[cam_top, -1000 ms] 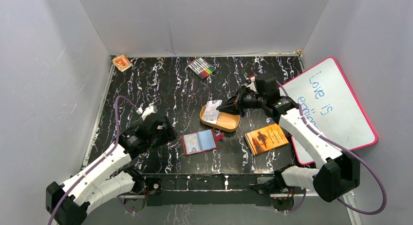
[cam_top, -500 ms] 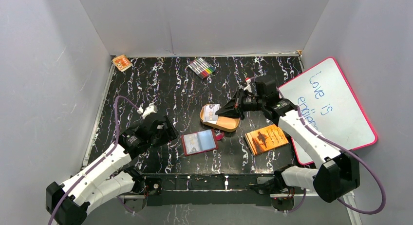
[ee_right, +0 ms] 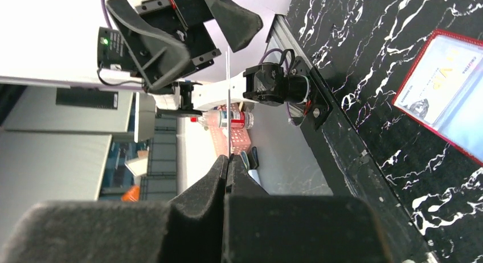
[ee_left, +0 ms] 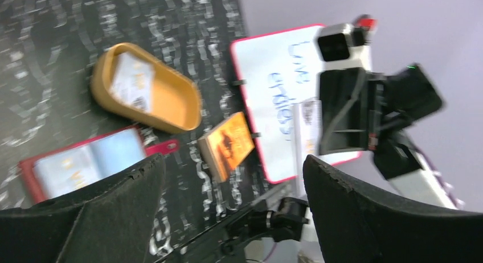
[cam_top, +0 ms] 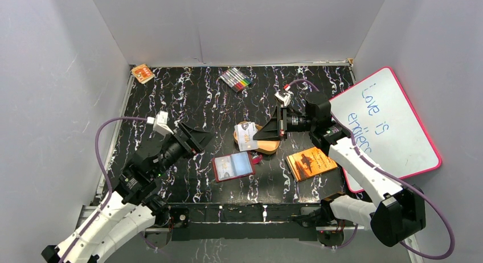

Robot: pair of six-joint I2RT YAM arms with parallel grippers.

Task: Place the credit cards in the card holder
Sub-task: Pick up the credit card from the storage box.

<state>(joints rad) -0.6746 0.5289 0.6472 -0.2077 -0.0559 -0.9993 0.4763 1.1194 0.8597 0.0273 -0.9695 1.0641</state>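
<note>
The red card holder [cam_top: 232, 165] lies open on the table, pale-blue sleeves up; it also shows in the left wrist view [ee_left: 85, 166] and the right wrist view [ee_right: 450, 109]. My right gripper [cam_top: 257, 134] is shut on a white credit card [cam_top: 246, 136], held face up above the left end of the orange tray [cam_top: 272, 144]. The right wrist view shows this card edge-on [ee_right: 228, 98] between the shut fingertips of the right gripper [ee_right: 228, 157]. Another card [ee_left: 132, 83] lies in the tray [ee_left: 182, 103]. My left gripper [cam_top: 206, 140] is open and empty, raised left of the holder, jaws wide in the left wrist view [ee_left: 233, 160].
An orange-brown book [cam_top: 311, 161] lies right of the holder. A pink-framed whiteboard [cam_top: 387, 126] leans at the right wall. A pack of markers [cam_top: 236, 79] and a small orange box [cam_top: 142, 73] lie at the back. Grey walls enclose the table.
My right gripper lifted the card out of the tray and turned it face up. My left arm rose higher and swung toward the centre, jaws open.
</note>
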